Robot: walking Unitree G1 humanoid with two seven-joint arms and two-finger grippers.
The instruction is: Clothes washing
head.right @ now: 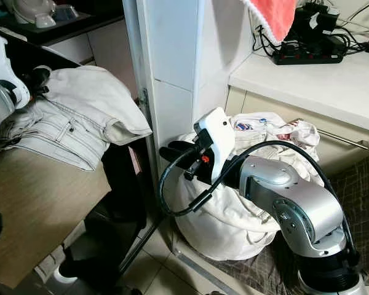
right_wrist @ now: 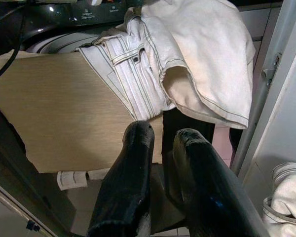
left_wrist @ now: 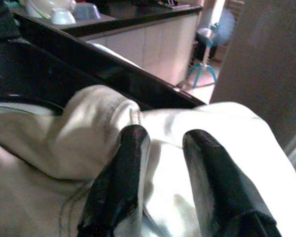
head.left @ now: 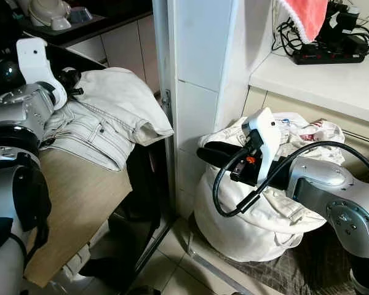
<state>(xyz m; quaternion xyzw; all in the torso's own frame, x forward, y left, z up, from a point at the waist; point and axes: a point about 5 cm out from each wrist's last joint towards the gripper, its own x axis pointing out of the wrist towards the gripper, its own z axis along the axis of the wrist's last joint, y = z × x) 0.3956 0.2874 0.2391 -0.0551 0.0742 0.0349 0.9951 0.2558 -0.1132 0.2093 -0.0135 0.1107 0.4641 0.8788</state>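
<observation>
- One pale garment, a pair of white jeans point(head.left: 89, 132), lies heaped on a tan wooden board point(head.left: 74, 203), with one leg folded over by the waistband and its hem hanging past the board's edge toward the white tiled pillar point(head.left: 203, 92).
- Left claw point(left_wrist: 160, 163) sits on the jeans at the far end of the heap from the pillar; its black fingers point(left_wrist: 121, 182) are parted by a narrow gap and press into the cloth, with no fold clearly pinched between them.
- Right claw point(head.left: 208, 153) hangs in the air on the other side of the pillar from the jeans, apart from them, its fingers almost together and holding nothing.
- Just behind the right claw, against the pillar's foot, stands a white laundry bag point(head.left: 252, 215) stuffed with clothes.
- Beyond the bag, a desk point(head.left: 320, 80) carries a black power strip point(head.left: 329, 56), and a pink towel point(head.left: 304, 18) hangs above it.
</observation>
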